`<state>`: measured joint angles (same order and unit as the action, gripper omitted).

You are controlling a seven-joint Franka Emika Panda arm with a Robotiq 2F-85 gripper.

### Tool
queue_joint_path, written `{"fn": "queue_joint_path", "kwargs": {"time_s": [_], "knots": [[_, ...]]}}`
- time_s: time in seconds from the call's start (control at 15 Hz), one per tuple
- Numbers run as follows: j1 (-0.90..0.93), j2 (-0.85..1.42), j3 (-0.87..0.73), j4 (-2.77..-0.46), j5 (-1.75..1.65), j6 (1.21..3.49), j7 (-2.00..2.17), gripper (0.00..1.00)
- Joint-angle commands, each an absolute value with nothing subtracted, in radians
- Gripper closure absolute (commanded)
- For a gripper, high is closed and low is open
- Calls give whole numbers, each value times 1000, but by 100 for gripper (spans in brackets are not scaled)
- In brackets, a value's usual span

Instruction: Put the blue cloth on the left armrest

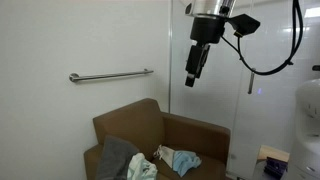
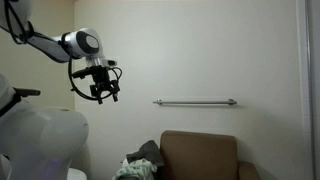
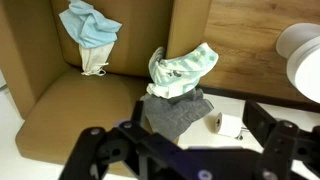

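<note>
While high above armchair, tool spread.

Blue cloth on brown armchair

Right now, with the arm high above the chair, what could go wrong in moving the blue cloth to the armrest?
Wrong pick: the blue cloth shares the chair with a green-striped cloth and a grey cloth. Poor grasp: the blue cloth lies crumpled on the seat of the chair, so the open end effector might strike the upholstery or catch only a fold. It hangs well above, so a long descent may drift.
</note>
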<state>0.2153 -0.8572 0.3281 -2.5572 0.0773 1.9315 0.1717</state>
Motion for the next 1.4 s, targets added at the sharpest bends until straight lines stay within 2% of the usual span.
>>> {"fn": "queue_joint_path", "kwargs": {"time_s": [0.0,0.87,1.33], "knots": [[224,-854,322,-2555,70,1929,178,0],[210,-872,307,-2582,61,1953,179,0],[187,-898,170,-2634,30,2050,74,0]]}}
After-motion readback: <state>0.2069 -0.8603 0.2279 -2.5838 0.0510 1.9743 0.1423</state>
